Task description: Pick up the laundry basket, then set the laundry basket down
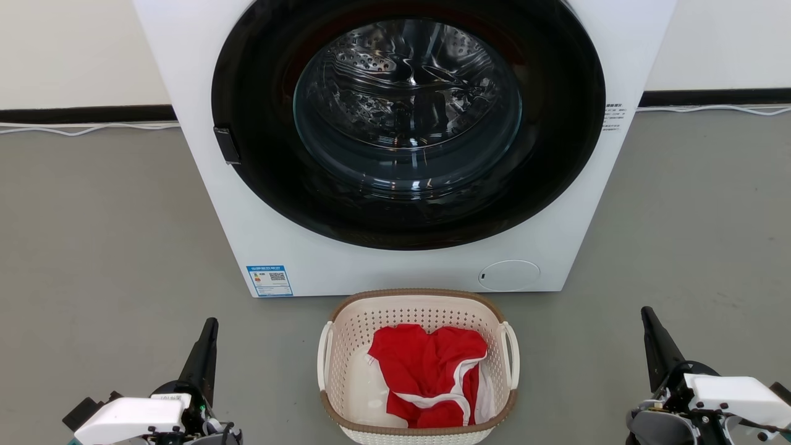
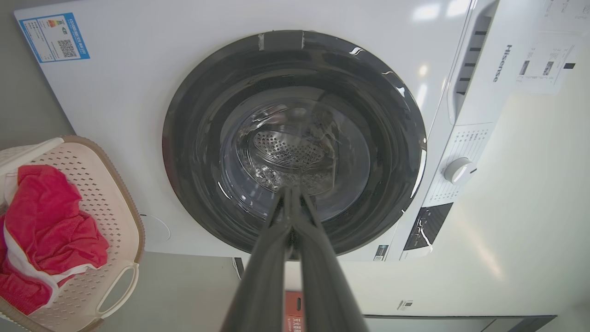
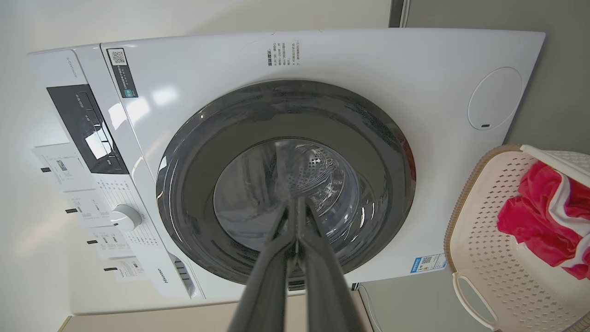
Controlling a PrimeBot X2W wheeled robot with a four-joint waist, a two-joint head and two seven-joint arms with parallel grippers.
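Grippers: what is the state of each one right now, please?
Left gripper: closed, holding nothing.
Right gripper: closed, holding nothing.

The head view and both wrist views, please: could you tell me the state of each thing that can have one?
washing machine door: shut.
laundry basket: upright on the floor, ungrasped.
red garment: crumpled inside the laundry basket.
left end effector: shut, empty, left of the laundry basket, apart from it.
right end effector: shut, empty, right of the laundry basket, apart from it.
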